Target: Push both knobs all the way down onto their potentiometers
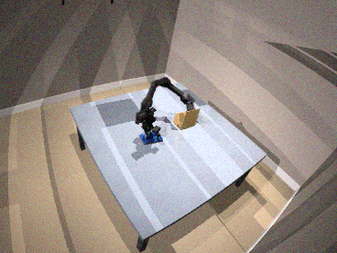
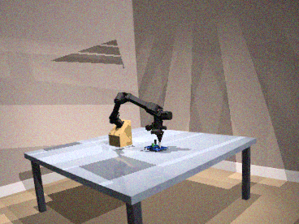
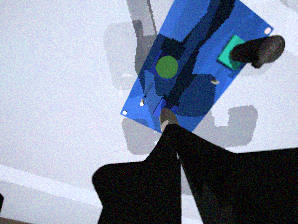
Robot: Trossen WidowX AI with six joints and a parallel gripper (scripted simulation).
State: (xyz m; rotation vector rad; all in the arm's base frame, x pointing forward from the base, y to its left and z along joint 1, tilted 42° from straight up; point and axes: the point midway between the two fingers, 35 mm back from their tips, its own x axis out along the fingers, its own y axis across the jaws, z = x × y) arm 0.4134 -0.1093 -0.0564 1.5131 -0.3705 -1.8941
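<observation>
The blue circuit board (image 3: 210,30) (image 1: 151,138) (image 2: 156,149) stands on the table under my gripper. In the wrist view a dark knob (image 3: 260,50) sits on a teal potentiometer (image 3: 227,54) at the board's far right. A green round part (image 3: 166,66) lies near the board's middle. My gripper (image 3: 171,128) (image 1: 150,129) (image 2: 159,143) is shut with nothing between the fingers. Its tips point straight down at the board's near edge, right over a small grey-brown knob top (image 3: 167,115) on a blue potentiometer (image 3: 161,106). I cannot tell whether the tips touch it.
A tan wooden block (image 1: 187,118) (image 2: 121,135) stands on the table (image 1: 192,174) (image 2: 195,150) behind the board, by the arm's base. Light and dark shadow bands cross the table top.
</observation>
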